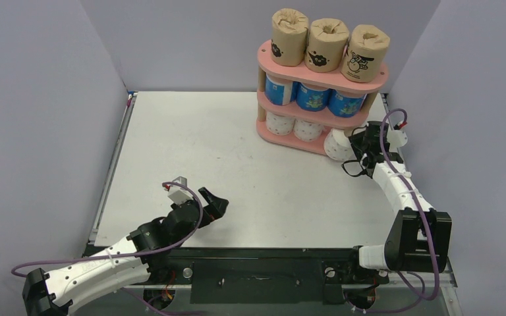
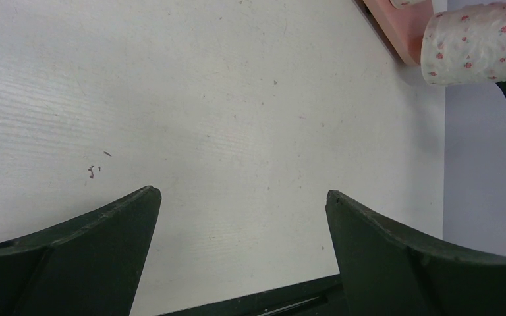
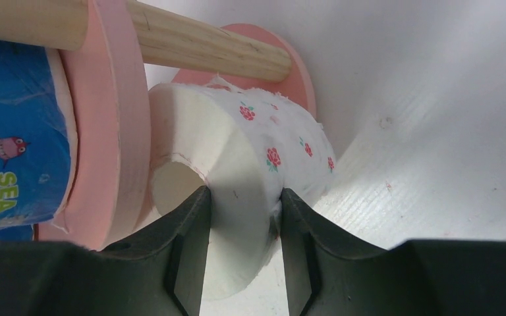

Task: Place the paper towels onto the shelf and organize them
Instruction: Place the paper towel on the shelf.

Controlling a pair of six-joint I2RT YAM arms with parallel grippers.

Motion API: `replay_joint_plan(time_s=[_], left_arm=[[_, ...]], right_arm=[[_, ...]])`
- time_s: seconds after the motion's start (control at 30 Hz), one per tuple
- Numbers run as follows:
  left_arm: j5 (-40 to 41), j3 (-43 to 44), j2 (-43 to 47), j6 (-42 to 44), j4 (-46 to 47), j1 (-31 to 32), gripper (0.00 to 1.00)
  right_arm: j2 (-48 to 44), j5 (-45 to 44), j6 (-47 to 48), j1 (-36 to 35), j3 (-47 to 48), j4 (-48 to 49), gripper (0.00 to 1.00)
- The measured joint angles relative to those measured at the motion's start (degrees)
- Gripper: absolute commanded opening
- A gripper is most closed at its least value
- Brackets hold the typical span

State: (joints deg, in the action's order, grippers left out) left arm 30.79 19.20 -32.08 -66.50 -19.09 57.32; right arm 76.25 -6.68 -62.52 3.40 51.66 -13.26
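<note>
Rolls fill the pink shelf (image 1: 283,140) at the worktop's (image 1: 237,158) far right corner: three brown rolls (image 1: 328,45) on top, three blue rolls (image 1: 313,97) in the middle, and two white dotted rolls (image 1: 280,123) on the bottom board. I see my right gripper (image 3: 240,197) pinching the third white roll (image 3: 263,151), tipped sideways at the bottom board's right end. My left gripper (image 2: 244,194) hovers near the near left edge, fingers spread wide and empty.

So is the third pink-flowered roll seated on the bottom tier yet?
Not yet: the roll sits tilted at the shelf's right end, jutting past the bottom board, gripped by the right end effector.
</note>
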Motion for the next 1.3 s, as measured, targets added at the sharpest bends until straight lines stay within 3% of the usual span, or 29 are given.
replay_joint_plan(time_s=[0.93, 1.3], left_arm=[[0.0, 0.0, -1.4, -0.3, 0.0, 0.0, 0.96], [0.0, 0.0, -1.4, -0.3, 0.0, 0.0, 0.96]], right_arm=[[5.0, 0.2, -1.4, 0.0, 1.2, 3.8, 0.26], [6.0, 1.1, -1.4, 0.0, 1.5, 4.2, 0.37]])
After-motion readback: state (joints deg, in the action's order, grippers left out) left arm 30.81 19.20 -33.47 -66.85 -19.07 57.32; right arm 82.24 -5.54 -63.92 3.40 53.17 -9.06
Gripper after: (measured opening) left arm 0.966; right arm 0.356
